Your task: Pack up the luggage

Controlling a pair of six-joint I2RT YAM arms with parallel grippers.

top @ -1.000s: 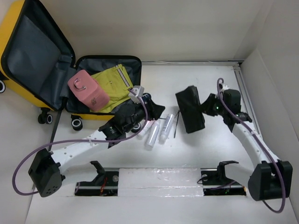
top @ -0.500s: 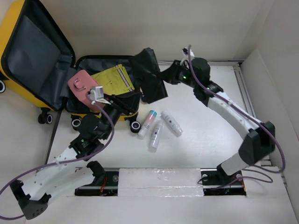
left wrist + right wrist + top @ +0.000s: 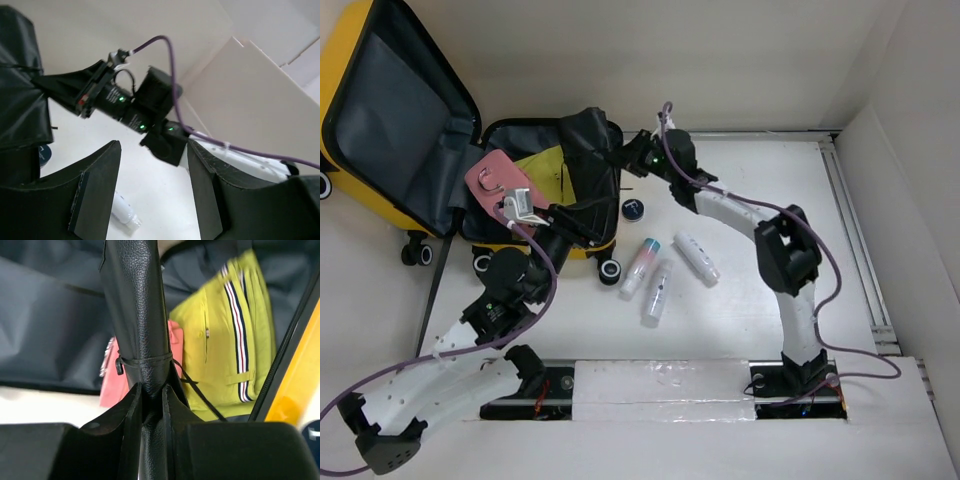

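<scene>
The yellow luggage [image 3: 335, 70] lies open at the far left, grey lining up. Its base holds a yellow-green garment [image 3: 542, 170] and a small pink case [image 3: 498, 180]. My right gripper [image 3: 625, 158] is shut on the flat black pouch [image 3: 582, 150] and holds it over the base's right side. In the right wrist view the gripper [image 3: 151, 395] pinches the pouch [image 3: 137, 310] above the garment [image 3: 235, 340]. My left gripper [image 3: 582, 222] is open and empty by the base's front edge. The left wrist view shows its gripper [image 3: 152, 195] open over the table.
Three small tube bottles [image 3: 638, 268] [image 3: 657, 292] [image 3: 697, 257] lie on the table right of the suitcase wheels [image 3: 610, 272]. A small dark round jar [image 3: 634, 209] sits near the base's right corner. White walls close in on the right.
My right arm has swung the black pouch left from the table's right side to over the suitcase base. My left arm has pulled back from the bottles. The round jar now shows.
</scene>
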